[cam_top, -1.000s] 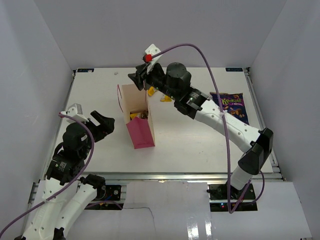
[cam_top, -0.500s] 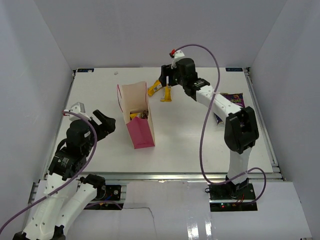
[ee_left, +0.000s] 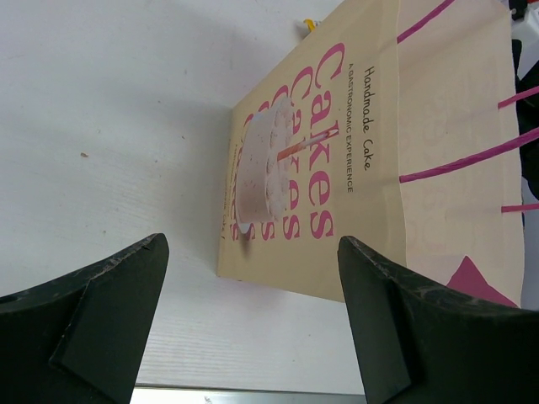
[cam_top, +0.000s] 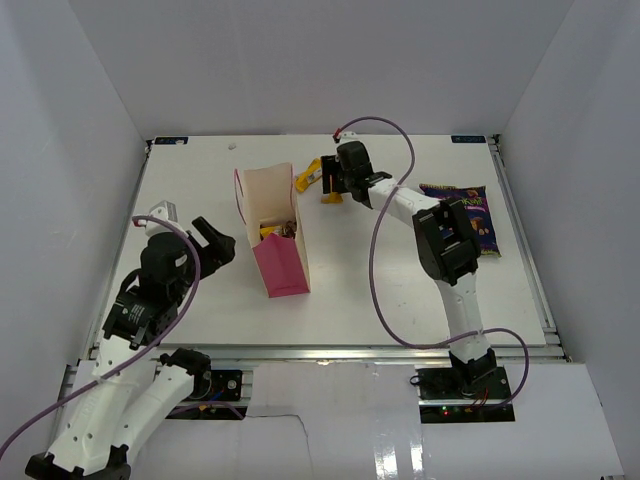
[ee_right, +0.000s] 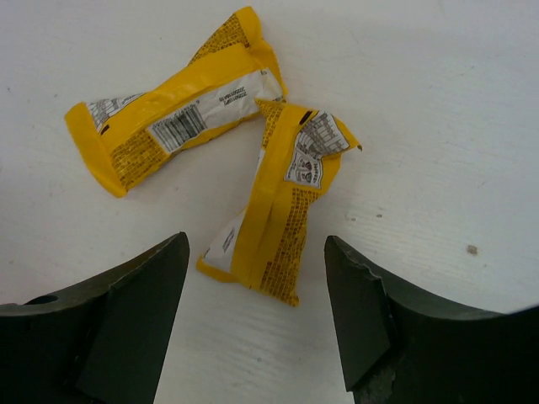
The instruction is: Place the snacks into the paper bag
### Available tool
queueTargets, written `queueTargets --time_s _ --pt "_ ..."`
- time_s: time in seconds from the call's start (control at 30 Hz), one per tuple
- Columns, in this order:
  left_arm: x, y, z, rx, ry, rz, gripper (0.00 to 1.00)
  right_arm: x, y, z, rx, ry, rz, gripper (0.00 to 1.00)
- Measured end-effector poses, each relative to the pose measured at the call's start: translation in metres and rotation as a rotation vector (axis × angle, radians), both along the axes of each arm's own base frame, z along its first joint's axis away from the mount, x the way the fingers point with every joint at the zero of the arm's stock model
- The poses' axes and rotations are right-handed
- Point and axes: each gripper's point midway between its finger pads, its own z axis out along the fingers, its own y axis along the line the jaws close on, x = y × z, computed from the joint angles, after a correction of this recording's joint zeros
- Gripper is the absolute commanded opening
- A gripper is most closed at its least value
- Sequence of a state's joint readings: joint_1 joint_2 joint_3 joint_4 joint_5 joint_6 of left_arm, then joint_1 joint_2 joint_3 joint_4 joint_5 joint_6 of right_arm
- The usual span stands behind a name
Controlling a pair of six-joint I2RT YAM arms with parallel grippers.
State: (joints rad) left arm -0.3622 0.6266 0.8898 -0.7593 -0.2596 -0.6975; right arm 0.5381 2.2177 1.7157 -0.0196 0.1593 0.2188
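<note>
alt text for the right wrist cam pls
Two yellow wrapped bars lie on a white table under the open right end effector. The nearer bar sits between its fingers; the farther bar meets it at one end.

Pink paper bag (cam_top: 281, 262) upright, snacks (cam_top: 274, 231) inside, 2 yellow bars (ee_right: 175, 124) touching, just beyond it, purple chip bag (cam_top: 472, 214) flat, right

Background on my feed: a white worktop (cam_top: 380, 280) boxed in by plain white walls (cam_top: 300, 60).
I see a metal rail (cam_top: 330, 352) along its near edge, a small grey speck (cam_top: 232, 146) near the far left corner, and, on the right wrist view, a tiny dark fleck (ee_right: 472, 249) on the white surface.
</note>
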Motion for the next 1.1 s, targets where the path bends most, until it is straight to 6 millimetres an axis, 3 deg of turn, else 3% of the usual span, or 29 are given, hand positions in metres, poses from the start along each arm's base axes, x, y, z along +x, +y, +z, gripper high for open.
queueTargets --time_s 0.2,0.3,0.4,0.43,0.53,0.63,0.7,0.77,0.8,0.87,0.93,1.03,1.1 --pt "0.006 -0.005 -0.012 0.012 0.053 -0.015 0.92 0.019 0.004 -0.025 -0.020 -0.022 -0.020 0.68" --pt "0.007 -0.007 -0.015 0.013 0.066 -0.021 0.92 0.022 0.004 -0.038 -0.030 -0.012 -0.027 0.60" --pt "0.007 -0.008 -0.016 0.012 0.070 -0.024 0.92 0.024 0.004 -0.046 -0.029 -0.008 -0.035 0.38" --pt "0.007 -0.008 -0.016 0.012 0.070 -0.025 0.92 0.024 0.004 -0.046 -0.027 -0.007 -0.035 0.27" --pt "0.007 -0.008 -0.016 0.011 0.072 -0.024 0.92 0.025 0.005 -0.041 -0.001 -0.009 -0.027 0.16" --pt "0.007 -0.008 -0.016 0.011 0.072 -0.023 0.92 0.020 -0.003 -0.036 0.022 0.011 -0.007 0.10" --pt "0.007 -0.008 -0.016 0.011 0.072 -0.023 0.92 0.013 -0.009 -0.022 0.040 0.012 0.037 0.10" --pt "0.007 -0.008 -0.016 0.011 0.069 -0.023 0.92 0.002 -0.013 0.004 0.066 -0.005 0.107 0.11" --pt "0.007 -0.008 -0.015 0.011 0.066 -0.023 0.92 -0.002 -0.014 0.028 0.087 -0.037 0.155 0.10" --pt "0.007 -0.008 -0.013 0.010 0.059 -0.025 0.92 -0.012 -0.011 0.086 0.137 -0.125 0.245 0.10" --pt "0.006 -0.007 -0.011 0.007 0.047 -0.025 0.92 -0.031 -0.003 0.156 0.198 -0.249 0.358 0.09" --pt "0.004 -0.007 -0.009 0.003 0.026 -0.027 0.92 -0.079 0.019 0.264 0.281 -0.446 0.538 0.10" --pt "0.003 -0.006 -0.010 0.002 0.019 -0.028 0.93 -0.114 0.038 0.317 0.324 -0.553 0.642 0.10"
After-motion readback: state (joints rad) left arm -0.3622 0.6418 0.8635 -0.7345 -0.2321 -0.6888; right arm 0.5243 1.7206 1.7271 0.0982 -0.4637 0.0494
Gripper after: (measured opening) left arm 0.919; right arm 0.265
